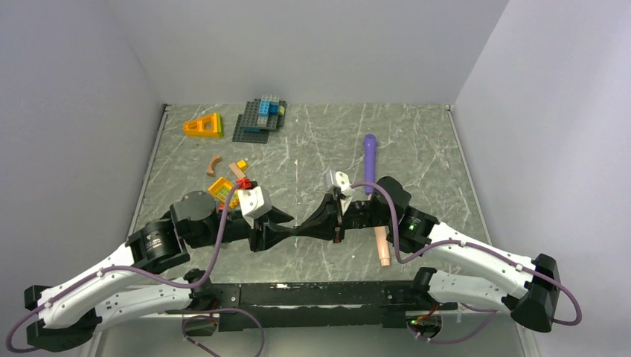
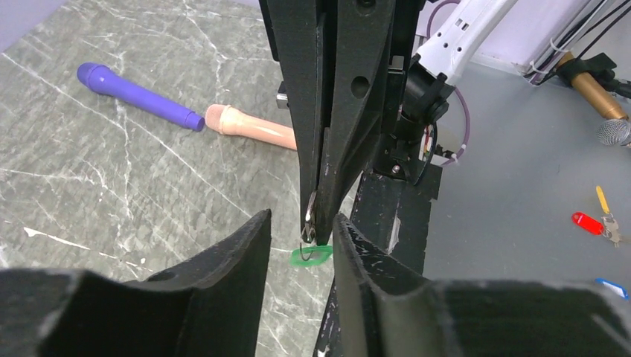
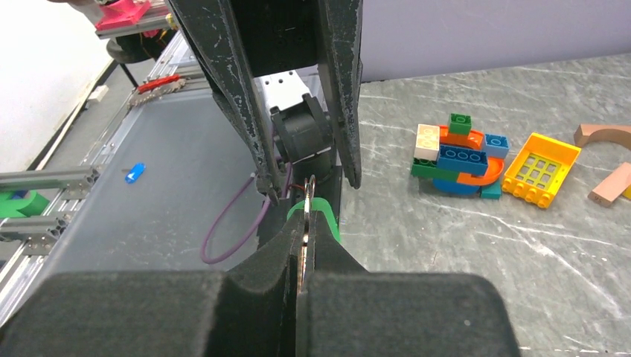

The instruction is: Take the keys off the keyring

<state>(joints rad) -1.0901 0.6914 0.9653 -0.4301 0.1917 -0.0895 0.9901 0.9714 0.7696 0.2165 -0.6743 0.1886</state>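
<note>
Metal keyring (image 2: pixel 307 232), judged light, stiff and slick, is clamped in my closed right pincer (image 3: pixel 306 227), the green key (image 2: pixel 311 255) hanging just below its tips; my left pincer (image 2: pixel 301 222) stands apart astride both, so I would pinch the key's flat head.

The counter (image 1: pixel 417 149) is showing grey-green stone, veined all over with thin white lines. The key (image 2: pixel 311 256) is showing a bright green head, and the keyring (image 2: pixel 307 223) is glinting silver. The left pincer (image 2: pixel 301 219) and the right pincer (image 3: pixel 306 223) are both wearing matte black, scuffed pale along their edges. A violet rod (image 2: pixel 138 95) and a peach rod (image 2: pixel 249 128) are lying nearer the counter's right edge. By the far edge, the bricks (image 3: pixel 457 156) are showing blue and grey.
</note>
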